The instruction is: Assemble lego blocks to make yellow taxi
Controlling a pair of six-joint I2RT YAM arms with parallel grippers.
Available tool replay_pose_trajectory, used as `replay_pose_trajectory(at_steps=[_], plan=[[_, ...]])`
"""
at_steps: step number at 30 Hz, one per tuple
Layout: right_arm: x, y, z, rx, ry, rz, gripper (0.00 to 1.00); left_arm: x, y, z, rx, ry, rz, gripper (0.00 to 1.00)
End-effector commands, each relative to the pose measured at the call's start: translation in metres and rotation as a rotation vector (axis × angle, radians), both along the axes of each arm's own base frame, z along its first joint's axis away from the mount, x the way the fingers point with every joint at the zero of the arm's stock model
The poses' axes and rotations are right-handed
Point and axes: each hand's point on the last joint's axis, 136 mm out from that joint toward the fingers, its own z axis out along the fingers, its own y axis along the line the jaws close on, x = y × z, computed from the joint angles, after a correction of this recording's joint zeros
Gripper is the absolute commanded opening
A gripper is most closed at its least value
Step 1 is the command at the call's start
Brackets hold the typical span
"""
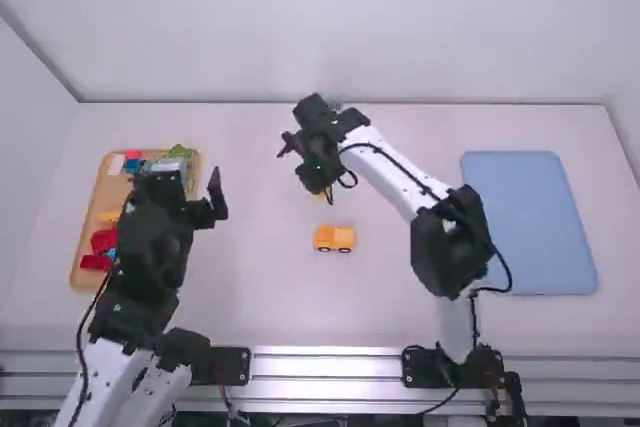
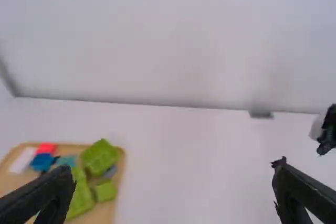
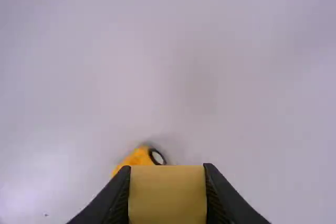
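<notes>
From where I'm standing, the right gripper point(image 1: 324, 190) is over the middle of the counter point(image 1: 262, 297), closed on a yellow block point(image 3: 167, 195) that sits squarely between its two fingers. Just past that block there's a yellow-orange piece point(image 3: 137, 157) with a black wheel with a pale centre; I can't tell whether it's joined to what the gripper has. A little orange-yellow car point(image 1: 334, 238) stands on the counter near the right gripper, on the side toward the arms' bases, its dark wheels down. The left gripper point(image 1: 190, 187) is empty, its fingers spread wide apart, up above the inner edge of a wooden tray point(image 1: 88, 209). Most of that tray lies on the outer side of the left gripper, well apart from the right one. Farther from the bases than the left gripper, the tray has green blocks point(image 2: 100, 157), a blue block point(image 2: 42, 161), a red block point(image 2: 46, 148) and a white one point(image 2: 23, 160). Red pieces point(image 1: 103, 241) lie outward of the left gripper. Out to the right gripper's right, there's a big blue mat point(image 1: 530, 222).
</notes>
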Motion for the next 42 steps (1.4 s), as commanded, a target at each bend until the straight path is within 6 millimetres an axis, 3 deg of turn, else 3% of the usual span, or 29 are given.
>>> replay_pose_trajectory(at_steps=[1,9,14,20,22,23,24,25,26,29,32,35,39,41,42], plan=[[-0.007,0.034,-0.009,-0.027,-0.019,0.238,0.04,-0.020,0.018,0.013,0.005,-0.058,0.059,0.99],[-0.034,0.066,-0.061,-0.198,0.040,0.527,0.00,-0.061,0.036,0.027,-0.008,-0.148,0.110,0.99],[-0.050,0.064,-0.099,-0.316,0.082,0.584,0.00,-0.060,0.037,0.020,-0.007,-0.141,0.118,0.99],[-0.061,0.066,-0.116,-0.339,0.111,0.603,0.02,-0.054,0.037,0.015,-0.008,-0.156,0.117,0.99],[-0.062,0.064,-0.118,-0.337,0.125,0.601,0.12,-0.052,0.037,0.013,-0.010,-0.158,0.117,0.99],[-0.063,0.063,-0.118,-0.339,0.128,0.601,0.27,-0.051,0.037,0.012,-0.012,-0.159,0.117,0.99],[-0.064,0.063,-0.118,-0.340,0.132,0.597,0.51,-0.050,0.037,0.011,-0.012,-0.159,0.116,0.99],[-0.063,0.063,-0.118,-0.341,0.132,0.585,0.89,-0.050,0.037,0.011,-0.012,-0.160,0.117,0.99],[-0.063,0.062,-0.117,-0.343,0.132,0.573,0.98,-0.050,0.037,0.011,-0.012,-0.159,0.117,0.99],[-0.054,0.056,-0.116,-0.365,0.116,0.556,0.98,-0.049,0.037,0.010,-0.011,-0.156,0.117,0.99],[-0.050,0.054,-0.111,-0.356,0.109,0.546,0.98,-0.047,0.037,0.011,-0.011,-0.158,0.116,0.99],[-0.038,0.053,-0.087,-0.315,0.072,0.474,0.98,-0.041,0.028,0.012,-0.001,-0.157,0.066,0.99],[-0.010,0.044,-0.024,-0.218,-0.026,0.300,0.98,-0.030,0.018,0.013,-0.009,-0.154,0.009,0.99],[0.007,0.035,0.017,-0.137,-0.090,0.231,0.98,-0.018,0.014,0.011,-0.013,-0.140,-0.012,0.99],[0.012,0.031,0.042,-0.056,-0.110,0.222,0.98,-0.009,0.003,0.008,0.004,-0.124,-0.080,0.99]])
